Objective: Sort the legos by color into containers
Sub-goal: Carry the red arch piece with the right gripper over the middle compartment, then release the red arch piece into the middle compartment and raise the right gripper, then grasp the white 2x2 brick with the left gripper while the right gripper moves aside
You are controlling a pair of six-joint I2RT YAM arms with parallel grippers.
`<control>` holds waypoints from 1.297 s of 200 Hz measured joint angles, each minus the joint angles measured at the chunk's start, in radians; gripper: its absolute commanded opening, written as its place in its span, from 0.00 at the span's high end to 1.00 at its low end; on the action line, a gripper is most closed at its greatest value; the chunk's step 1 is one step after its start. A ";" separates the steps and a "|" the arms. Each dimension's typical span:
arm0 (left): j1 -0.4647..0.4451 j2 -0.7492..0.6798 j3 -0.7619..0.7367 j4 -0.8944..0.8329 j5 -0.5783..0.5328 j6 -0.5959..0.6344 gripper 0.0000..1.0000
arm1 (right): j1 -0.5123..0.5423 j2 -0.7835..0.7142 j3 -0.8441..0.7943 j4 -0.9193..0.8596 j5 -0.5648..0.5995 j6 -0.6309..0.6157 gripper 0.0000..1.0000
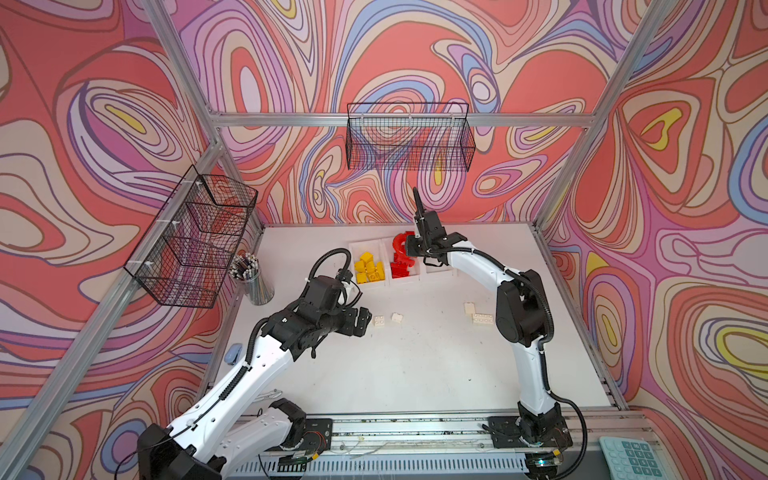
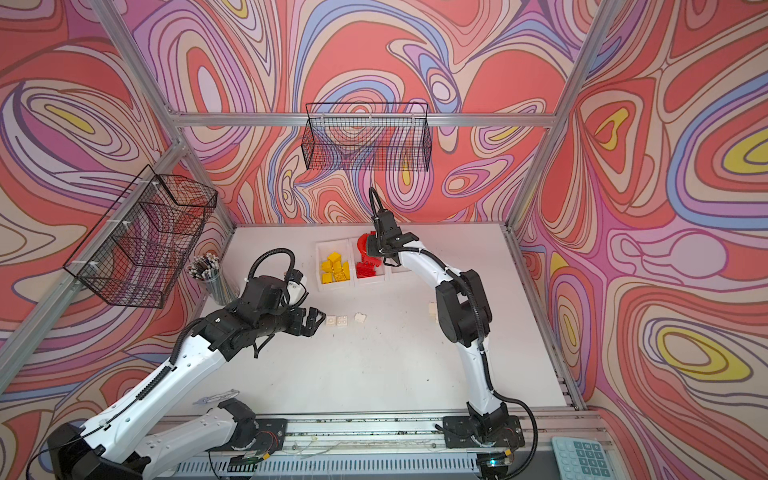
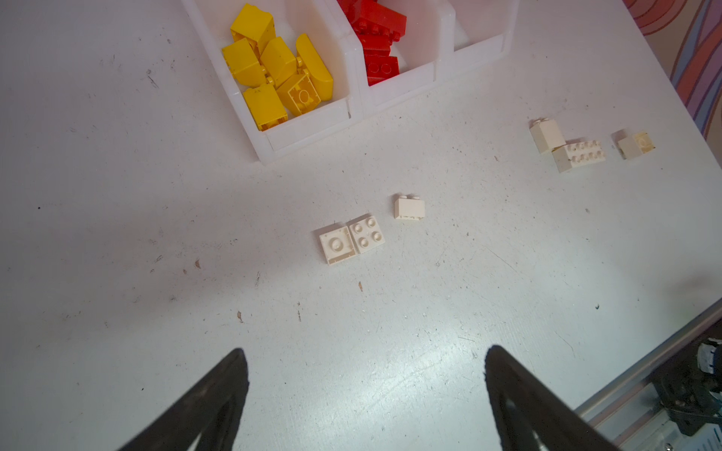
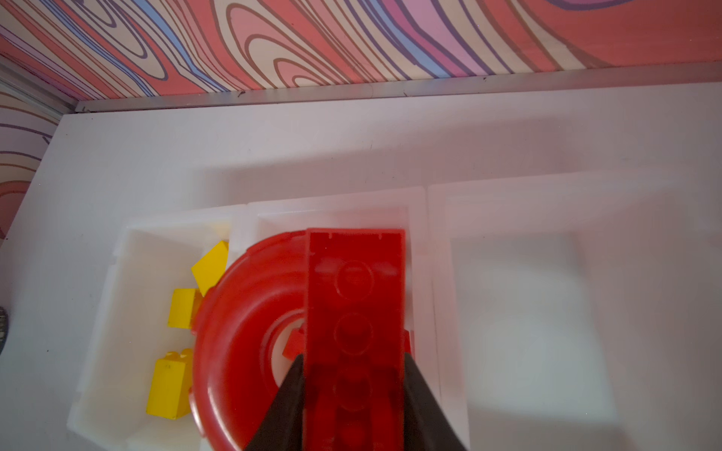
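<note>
The right fingers (image 4: 281,406) are clenched on the red arch (image 4: 353,304). Its long base points straight away from them, toward the far wall. The arch is over the middle container (image 4: 336,205), and its curve bulges left above the yellow container (image 4: 129,254). The left fingers (image 3: 211,398) are spread and empty, and face the white legos (image 3: 351,238) on the desk (image 3: 117,195).

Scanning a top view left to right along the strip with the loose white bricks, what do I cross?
Pencil cup → left gripper, jaws open → paired white bricks → single white brick → white brick cluster → right arm.
</note>
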 measured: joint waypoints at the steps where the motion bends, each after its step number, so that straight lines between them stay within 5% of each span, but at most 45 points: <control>1: 0.000 0.000 0.000 0.000 0.000 0.000 0.06 | 0.000 0.002 0.002 0.000 0.000 0.001 0.73; 19: 0.000 0.000 0.000 0.000 0.000 0.000 0.06 | 0.000 0.013 0.016 -0.002 -0.002 0.006 0.57; 43: 0.000 0.000 0.000 0.000 0.000 0.000 0.06 | 0.000 0.016 0.027 -0.002 -0.002 0.012 0.49; 141: 0.000 0.060 0.000 0.000 -0.010 0.000 0.11 | 0.000 -0.020 0.006 0.016 -0.013 0.012 0.47; 259: -0.001 0.483 0.042 0.035 -0.001 -0.109 0.35 | -0.001 -0.820 -0.826 0.272 -0.017 -0.002 0.45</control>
